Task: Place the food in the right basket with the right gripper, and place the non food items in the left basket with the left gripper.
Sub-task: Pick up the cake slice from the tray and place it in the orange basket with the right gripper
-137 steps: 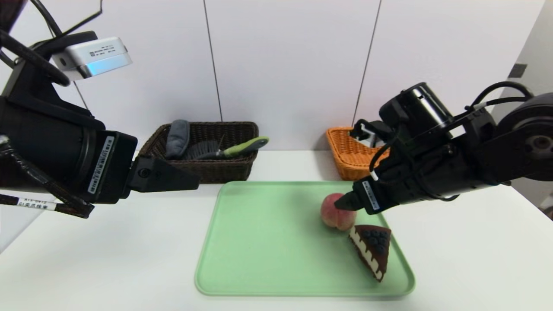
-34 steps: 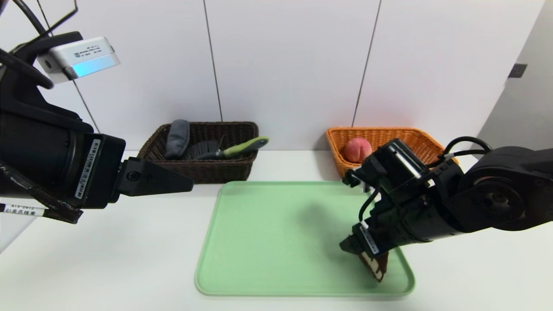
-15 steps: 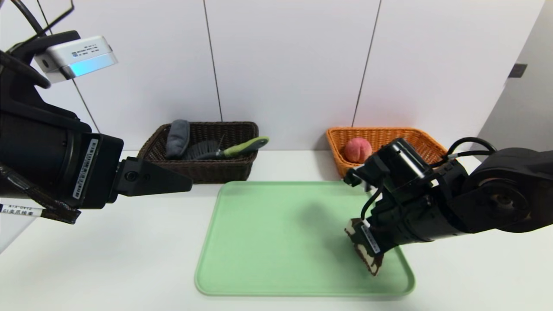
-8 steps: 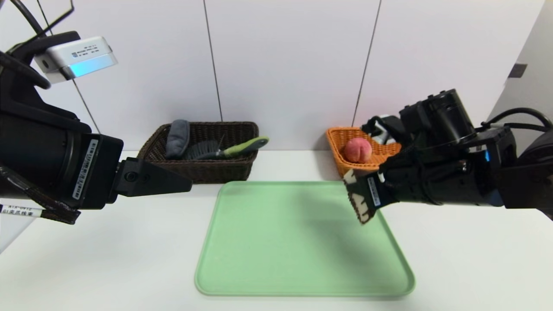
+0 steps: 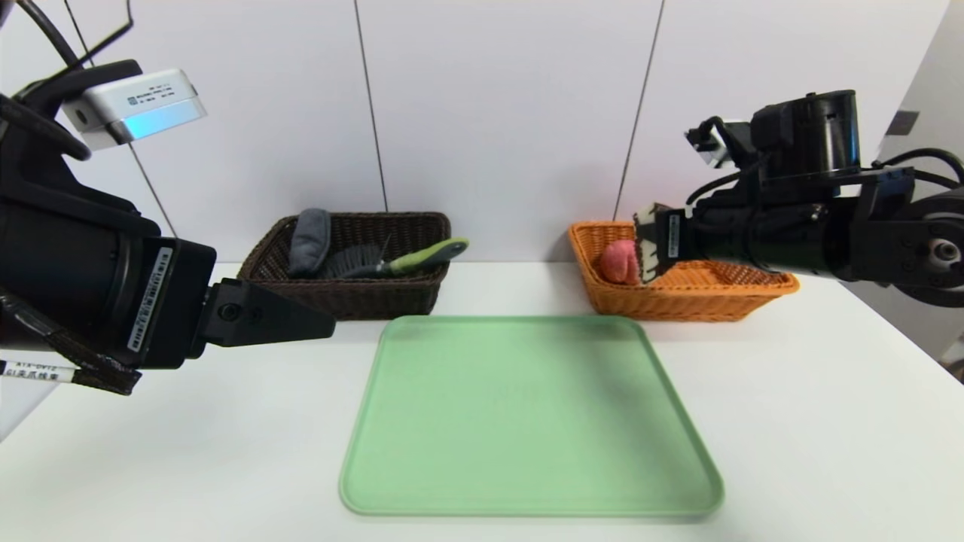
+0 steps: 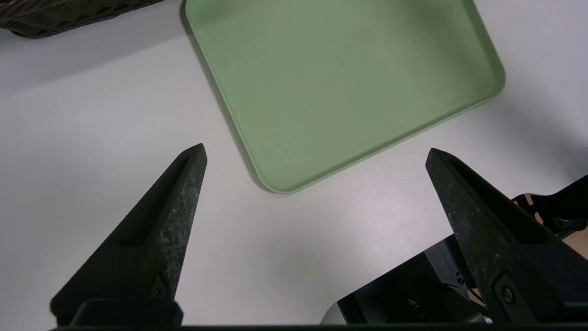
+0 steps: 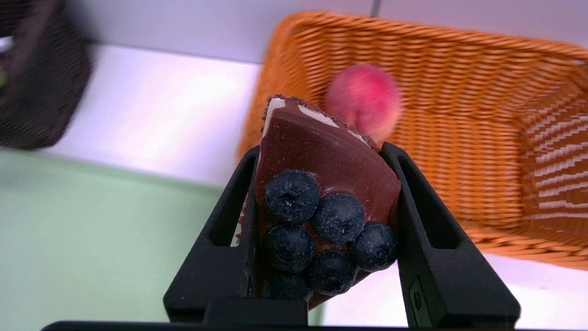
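The left claw hangs wide over the tabletop, near the dark basket holding a gray cloth roll and green-handled brush. A green tray lies between. The peach sits in the orange basket; the right claw grips the blueberry cake slice above that basket.

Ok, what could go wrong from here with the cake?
The cake slice is clamped in the right tool near the left end of the orange basket. Two risks: released there, it might land on the peach and topple or roll off it; and it could catch that basket's rim if lowered too close to the edge.
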Robot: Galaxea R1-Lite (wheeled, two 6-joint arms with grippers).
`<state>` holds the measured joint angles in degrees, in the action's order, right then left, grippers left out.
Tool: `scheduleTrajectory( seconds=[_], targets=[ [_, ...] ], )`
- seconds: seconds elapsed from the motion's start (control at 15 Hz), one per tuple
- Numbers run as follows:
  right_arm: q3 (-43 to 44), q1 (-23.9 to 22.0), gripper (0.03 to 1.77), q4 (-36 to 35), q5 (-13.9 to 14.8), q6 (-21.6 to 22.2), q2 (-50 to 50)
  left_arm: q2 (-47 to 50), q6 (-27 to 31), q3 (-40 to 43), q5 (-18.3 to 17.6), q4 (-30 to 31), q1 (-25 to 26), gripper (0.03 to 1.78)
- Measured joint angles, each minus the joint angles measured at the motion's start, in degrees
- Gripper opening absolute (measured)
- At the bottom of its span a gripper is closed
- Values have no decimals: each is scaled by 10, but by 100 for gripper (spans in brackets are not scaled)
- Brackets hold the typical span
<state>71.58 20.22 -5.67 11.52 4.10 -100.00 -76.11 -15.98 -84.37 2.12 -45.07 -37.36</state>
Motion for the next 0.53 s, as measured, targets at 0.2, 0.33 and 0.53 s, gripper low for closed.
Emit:
scheduleTrajectory(
  seconds=[0.2, 0.33, 0.53],
  targets=[
    [47, -37, 81, -1, 47, 2, -47, 0, 0, 0, 0, 0, 0, 169],
    [70, -60, 81, -1, 51, 3, -73, 0, 0, 1, 0, 0, 0, 169],
    [100, -91, 81, -1, 63, 4, -110, 0, -1, 4, 1, 0, 0, 169]
  ],
)
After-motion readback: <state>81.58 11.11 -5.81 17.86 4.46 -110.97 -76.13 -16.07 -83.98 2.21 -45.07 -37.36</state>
